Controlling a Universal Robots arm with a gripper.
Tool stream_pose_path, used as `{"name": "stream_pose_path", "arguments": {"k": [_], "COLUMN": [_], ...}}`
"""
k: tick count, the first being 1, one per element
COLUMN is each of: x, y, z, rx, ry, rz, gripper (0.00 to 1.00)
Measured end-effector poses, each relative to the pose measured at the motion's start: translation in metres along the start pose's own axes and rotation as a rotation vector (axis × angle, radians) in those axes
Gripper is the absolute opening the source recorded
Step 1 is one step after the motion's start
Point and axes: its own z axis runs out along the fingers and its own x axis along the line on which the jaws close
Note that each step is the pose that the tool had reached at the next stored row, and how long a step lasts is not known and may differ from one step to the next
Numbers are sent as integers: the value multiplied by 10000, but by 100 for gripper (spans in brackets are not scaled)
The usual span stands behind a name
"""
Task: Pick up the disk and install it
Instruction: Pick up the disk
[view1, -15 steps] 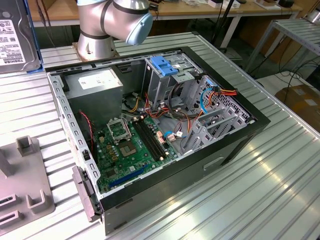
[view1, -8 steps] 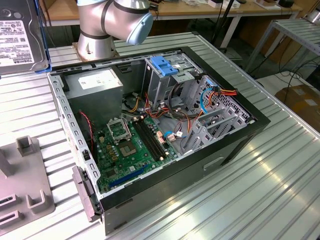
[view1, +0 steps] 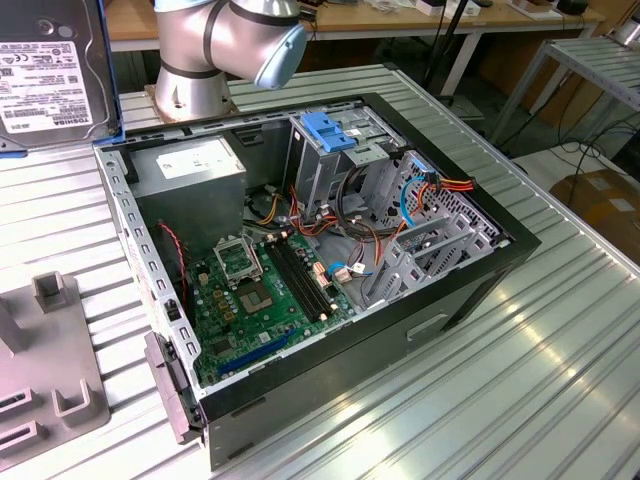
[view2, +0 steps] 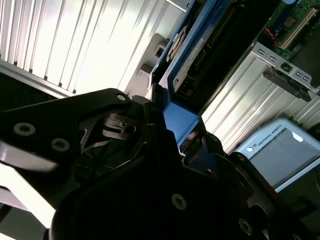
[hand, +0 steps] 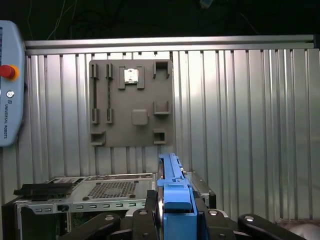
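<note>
In the exterior view the disk (view1: 50, 70) sat in the top corner at the exterior view's left, raised off the slatted table (view1: 560, 360) with its labelled face toward the camera. Its blue edge was on the side nearer the arm (view1: 225, 40). Below it, a grey fixture plate (view1: 45, 370) lay on the table. Further right stood the open computer case (view1: 330, 365), with the power supply (view1: 190, 170) and green motherboard (view1: 255, 290) toward its left. Toward its right were the metal drive bay (view1: 320, 170), topped by a blue latch (view1: 328, 130), and loose cables (view1: 420, 195). The disk was outside the case, well apart from the bay.

In the first wrist view a teach pendant (hand: 7, 75) hung at the edge. The gripper (hand: 175, 207) was pressed together on the disk, seen edge-on, with black fingers (hand: 149, 205) tight against either side of its blue carrier (hand: 172, 182).

The second wrist view showed the same pinch from close up — the dark disk body reached away from the gripper toward the case.
</note>
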Motion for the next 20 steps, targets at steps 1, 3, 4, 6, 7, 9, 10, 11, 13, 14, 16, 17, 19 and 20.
{"name": "stream_pose_path", "arguments": {"k": [1, 3, 4, 6, 7, 9, 10, 11, 13, 14, 16, 17, 19, 20], "x": [1, 4, 5, 4, 4, 4, 3, 2, -1, -3, -7, -8, 2, 9], "y": [-23, -75, -112, -176, -207, -262, -296, -332, -412, -461, -564, -607, -703, -731], "z": [0, 0, -1, 0, 0, 0, 0, 0, 0, 0, 1, 2, 3, 3], "rx": [-2, -6, -10, -14, -17, -21, -23, -24, -26, -26, -28, -28, -29, -30], "ry": [0, 0, 1, 1, 1, 0, 1, 1, 2, 1, 1, 1, 1, 2], "rz": [0, -1, -1, 0, 0, 0, 0, -1, 1, 1, -1, 0, 0, 0], "gripper": [37, 37, 37, 37, 37, 37, 37, 37, 37, 37, 37, 37, 37, 37]}}
